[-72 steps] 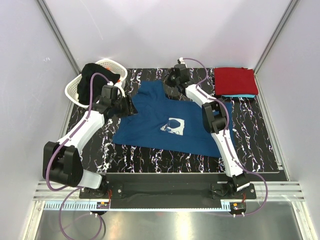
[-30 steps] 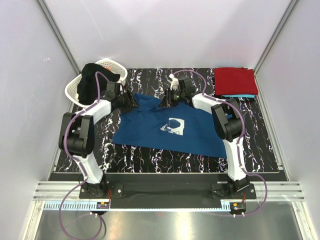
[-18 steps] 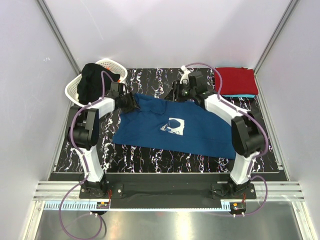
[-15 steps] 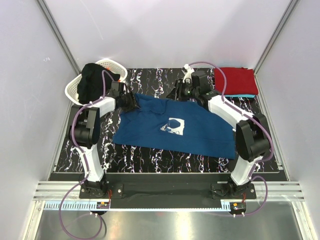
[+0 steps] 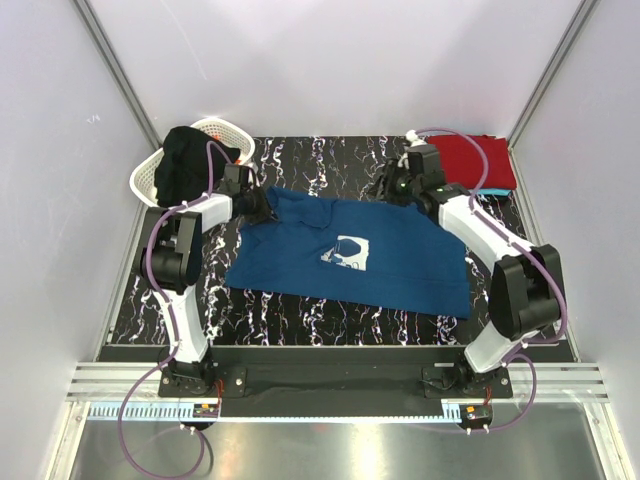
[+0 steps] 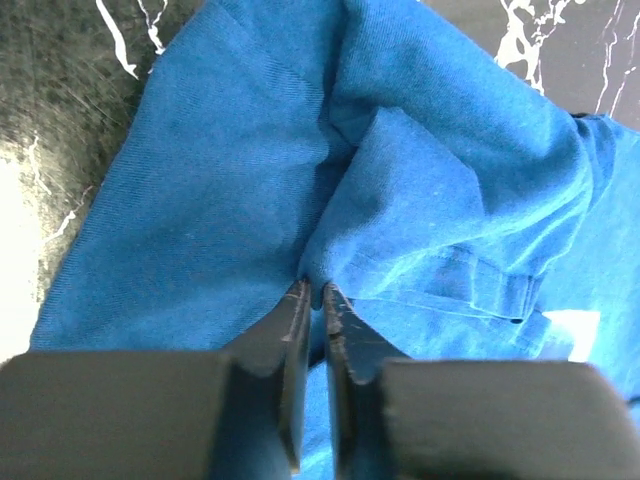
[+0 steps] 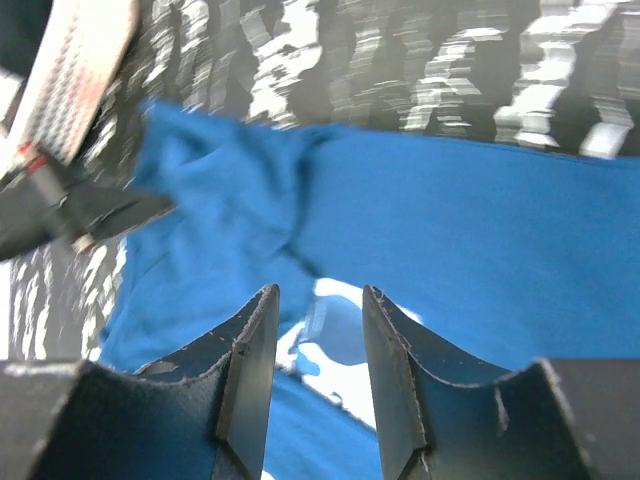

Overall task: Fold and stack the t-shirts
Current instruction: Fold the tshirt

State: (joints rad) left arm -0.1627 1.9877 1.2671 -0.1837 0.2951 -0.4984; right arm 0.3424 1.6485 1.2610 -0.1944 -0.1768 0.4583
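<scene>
**Blue tee is laid out, folding hasn't really started**

The navy blue t-shirt (image 5: 350, 255) is spread print-up in the middle of the black marbled mat (image 5: 300, 320), but it's crooked and bunched along its far left corner. The left gripper (image 6: 312, 300) has its fingers pressed together on a little ridge of that bunched cloth, so it's got a proper pinch. The right gripper (image 7: 318, 290) is spread wide with nothing between the fingers, hanging over the far right edge of the shirt. That wrist view is blurry, so I can't say if it's touching the fabric.

The folded red t-shirt (image 5: 462, 158) sits in the far right corner, close to the blue one. The white basket (image 5: 150, 172) at far left has a black garment (image 5: 185, 155) piled in it.

My read is that this is the straighten-it-out step before the first fold. Next, the right side probably needs to drop and close on the far right corner, so both arms can pull the top edge taut and flat.
</scene>
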